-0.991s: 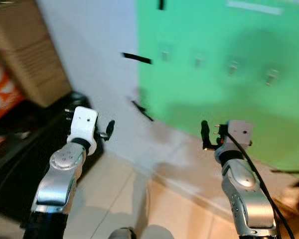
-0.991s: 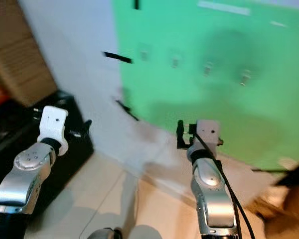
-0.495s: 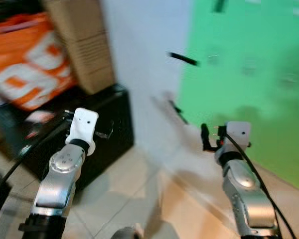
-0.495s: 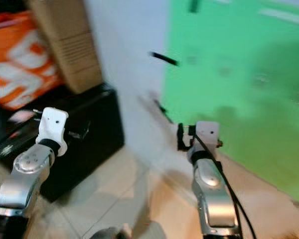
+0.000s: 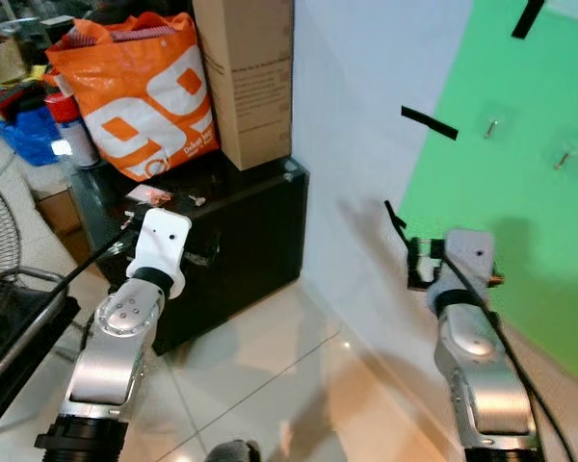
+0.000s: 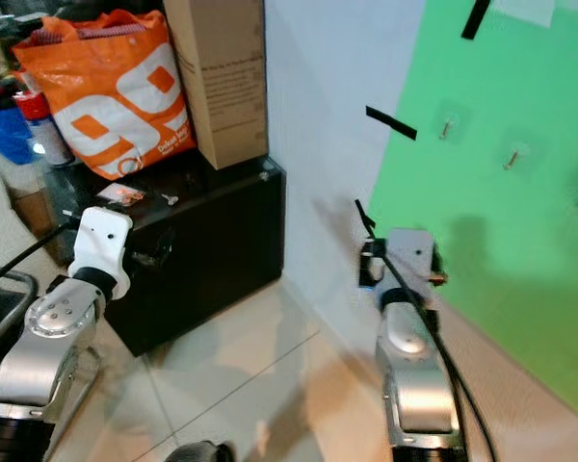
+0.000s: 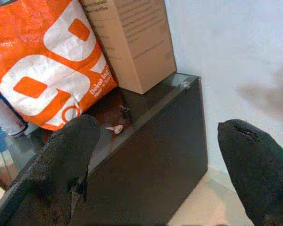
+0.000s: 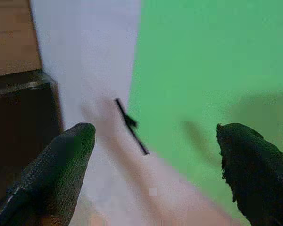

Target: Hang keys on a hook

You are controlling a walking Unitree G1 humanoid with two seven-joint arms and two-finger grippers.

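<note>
Black cabinet (image 5: 241,250) top holds the keys (image 7: 116,128) beside the orange bag (image 5: 140,91); left gripper (image 7: 160,160) gapes empty toward them; right gripper (image 8: 155,165) spread, idle; hooks (image 6: 445,125) wait on green.

cabinet at the left, sheet with hooks at the right

a low cabinet (image 5: 241,260) stands against the wall (image 5: 366,106) at the left. on it a bag (image 5: 140,91) sits left of a cardboard box (image 5: 246,77), with keys (image 7: 115,128) lying before them. right of the cabinet a sheet (image 5: 520,192) hangs on the wall, bearing hooks (image 5: 490,126).
</note>
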